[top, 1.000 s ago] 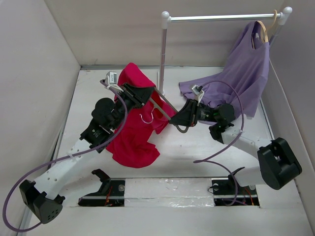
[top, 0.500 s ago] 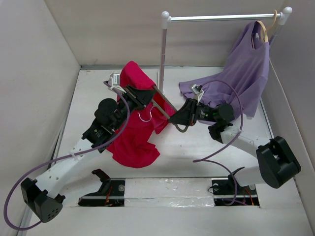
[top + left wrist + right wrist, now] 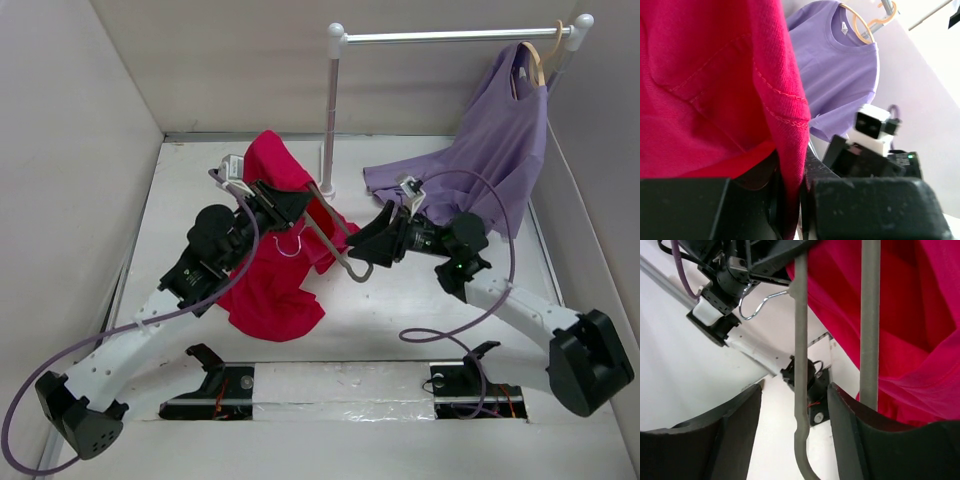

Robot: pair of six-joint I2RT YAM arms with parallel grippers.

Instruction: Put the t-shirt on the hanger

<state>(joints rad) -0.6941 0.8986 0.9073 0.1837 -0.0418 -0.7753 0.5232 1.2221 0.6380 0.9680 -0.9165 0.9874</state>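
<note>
The red t-shirt hangs bunched from my left gripper and trails onto the table. In the left wrist view the gripper is shut on a fold of the t-shirt's hemmed edge. The grey hanger slants from the left gripper toward my right gripper, its hook below it. In the right wrist view the gripper is open, with one hanger arm between the fingers, apart from both. The other arm lies against the t-shirt.
A lavender-purple shirt hangs on a pale wooden hanger from the rail at the back right, its hem on the table. The rail's pole stands just behind the left gripper. Walls close in left, right and behind.
The right arm has swung out to the right and its gripper has shifted slightly. The hanger's lower end now hangs lower, below the right gripper. The left gripper moved slightly down with the t-shirt.
</note>
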